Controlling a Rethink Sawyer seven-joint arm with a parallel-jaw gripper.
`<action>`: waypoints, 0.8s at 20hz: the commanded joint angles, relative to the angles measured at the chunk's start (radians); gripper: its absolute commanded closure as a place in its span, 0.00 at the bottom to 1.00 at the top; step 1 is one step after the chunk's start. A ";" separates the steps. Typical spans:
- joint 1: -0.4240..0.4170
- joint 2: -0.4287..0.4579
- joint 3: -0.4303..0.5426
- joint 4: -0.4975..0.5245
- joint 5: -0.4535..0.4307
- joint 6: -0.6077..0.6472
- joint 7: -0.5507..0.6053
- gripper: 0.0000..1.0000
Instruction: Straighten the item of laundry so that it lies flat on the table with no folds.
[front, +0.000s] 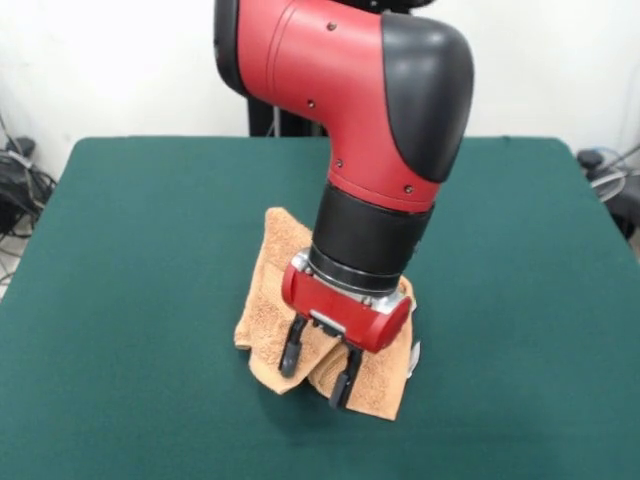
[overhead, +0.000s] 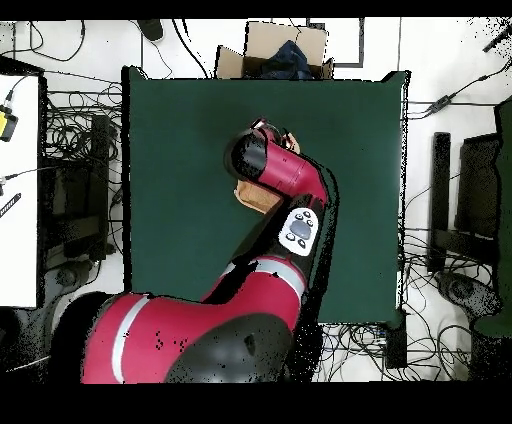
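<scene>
Reading the front view from left to right, we are first crossing bare green table (front: 130, 300), then meeting the towel (front: 268, 330), which is lying bunched near the middle of the cloth-covered surface, well short of flat, with a raised fold running through it and a lower layer sticking out at the near right corner. Its long axis is running on a diagonal, from the far left down toward the near right, though the arm is hiding much of its middle. Next we are coming to the gripper (front: 318, 366), which is pointing almost straight down over the towel's near edge. Its two black fingers (front: 292, 352) are standing apart, almost fully open, with a ridge of terry rising in the gap between them; they are not closed on anything, and we cannot tell whether their tips are touching the fabric or hanging just above it. The relation we are leaning on is this: the towel is lying directly beneath and between the fingers, with most of it stretching away toward the far left. We judge that closing here would pinch the fold near the towel's near edge. In the overhead view the arm is covering nearly all of the towel, so only an orange sliver is showing beside it.
</scene>
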 joint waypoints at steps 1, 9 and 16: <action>0.071 0.053 -0.068 -0.033 -0.043 0.311 0.173 0.00; 0.069 0.065 -0.072 -0.026 -0.045 0.264 0.173 0.00; 0.094 0.071 -0.146 -0.050 -0.064 0.425 0.173 0.00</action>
